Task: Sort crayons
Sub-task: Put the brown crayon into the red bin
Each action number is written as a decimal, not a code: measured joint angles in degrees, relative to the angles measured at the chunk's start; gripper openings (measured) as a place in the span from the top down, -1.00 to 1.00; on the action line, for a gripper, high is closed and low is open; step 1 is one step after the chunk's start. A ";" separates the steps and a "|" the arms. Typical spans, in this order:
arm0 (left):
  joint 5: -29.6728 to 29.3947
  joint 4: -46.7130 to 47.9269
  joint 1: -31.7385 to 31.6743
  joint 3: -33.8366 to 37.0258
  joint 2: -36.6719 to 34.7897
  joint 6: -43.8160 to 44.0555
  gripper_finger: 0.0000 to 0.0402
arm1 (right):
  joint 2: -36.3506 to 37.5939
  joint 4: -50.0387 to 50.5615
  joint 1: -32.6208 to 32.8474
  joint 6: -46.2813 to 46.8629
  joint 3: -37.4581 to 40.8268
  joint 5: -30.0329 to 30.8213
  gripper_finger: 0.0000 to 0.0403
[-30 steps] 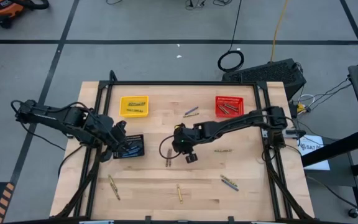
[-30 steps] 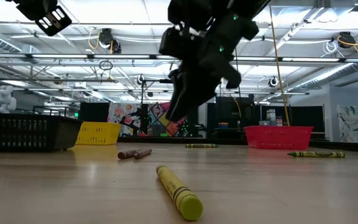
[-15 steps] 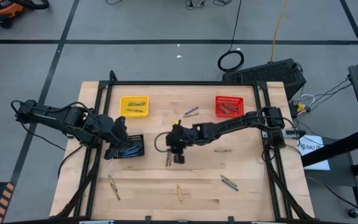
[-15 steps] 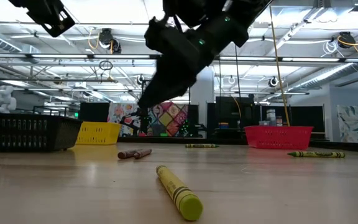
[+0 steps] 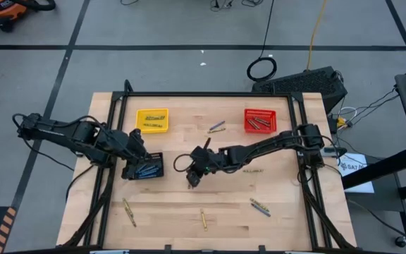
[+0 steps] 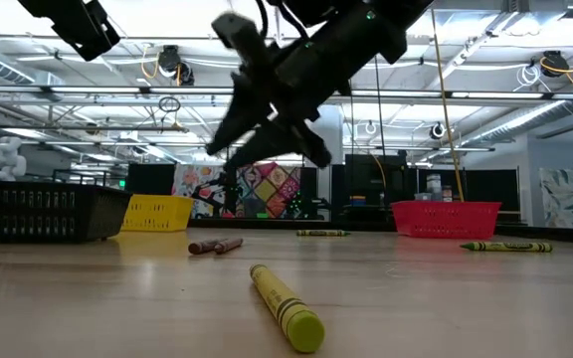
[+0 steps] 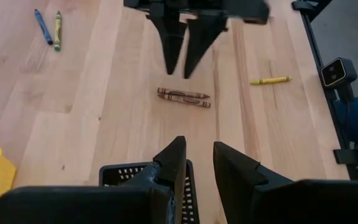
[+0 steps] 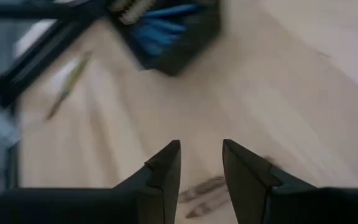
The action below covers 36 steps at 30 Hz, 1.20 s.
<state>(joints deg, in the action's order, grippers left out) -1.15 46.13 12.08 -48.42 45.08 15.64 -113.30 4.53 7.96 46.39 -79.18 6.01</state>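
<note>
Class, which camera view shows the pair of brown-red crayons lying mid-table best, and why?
The left wrist view: the two thin brown-red wax crayons lie side by side, unobstructed, under the right claw. The high view mostly hides them beneath that arm; the low view shows them small and end-on; the right wrist view shows them blurred.

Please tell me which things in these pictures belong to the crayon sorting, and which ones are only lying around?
Job:
- brown crayons under the right end effector, open
- loose crayons on the table
- yellow basket, red basket, black basket
- left end effector, open, at the black basket

Lying about:
- cable coil on the floor
- black case
</note>
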 joint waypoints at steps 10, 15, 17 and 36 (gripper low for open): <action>0.00 0.04 0.02 0.00 0.00 -3.84 0.58 | 0.00 6.34 2.69 18.11 0.00 8.77 0.47; -0.02 0.04 0.02 0.00 0.00 -5.51 0.58 | -2.27 5.09 3.60 24.31 -0.02 11.37 0.49; -0.01 0.04 0.02 0.01 0.02 -5.53 0.58 | -4.48 2.45 4.01 26.13 -0.02 10.73 0.51; 0.17 2.80 0.04 0.07 0.02 -5.46 0.58 | -11.93 17.35 4.53 27.54 -7.72 7.61 0.55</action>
<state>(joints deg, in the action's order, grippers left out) -0.97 48.93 12.12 -48.36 45.10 10.18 -125.23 21.88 12.49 73.93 -86.89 13.62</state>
